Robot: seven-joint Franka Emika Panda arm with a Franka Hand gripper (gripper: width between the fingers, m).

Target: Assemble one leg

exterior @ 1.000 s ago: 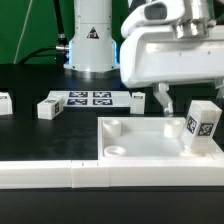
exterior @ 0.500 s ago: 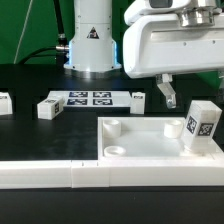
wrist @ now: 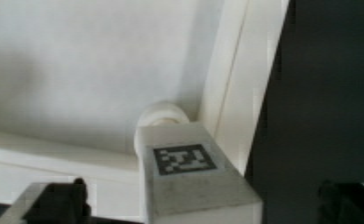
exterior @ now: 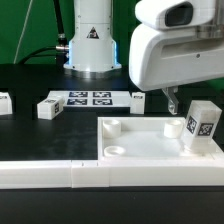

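Exterior view: the arm's white wrist housing fills 1–2 o'clock of the frame, over the 3 o'clock end of the white panel (exterior: 150, 140). One finger (exterior: 172, 100) pokes down below it.
Leg: the leg (exterior: 203, 125) stands upright on the panel's corner at 3–4 o'clock of the frame, tag toward the camera. Its base sits at the corner socket; how deep it goes, cannot tell.
Pincer: the pincer (wrist: 202, 200) is wide. In the wrist view both dark fingertips (wrist: 54, 203) sit well apart, one on each side of the leg, neither touching it.
Why straddling: probably lined up to close on the leg's side faces for a push or twist into the socket.
Why upright: the leg's long axis is in line with the socket, so it likely only needs seating or turning.
Panel: lies flat on the black surface (exterior: 25, 135), touching the white rail (exterior: 50, 172) at 4–6 o'clock. It is likely braced there so it won't slide under force.
Open sockets: two empty at the panel's 9 o'clock end, the rear socket (exterior: 112, 126) and the front socket (exterior: 116, 151).
Loose parts: a near block (exterior: 48, 106), an edge block (exterior: 5, 101) and a far block (exterior: 137, 97) lie around the marker board (exterior: 88, 98) at 10–12 o'clock, well apart from the panel.
Step guess: mid-attachment, the leg placed but not confirmed tight.
Risk: an off-centre closure could tip the leg out of the socket.
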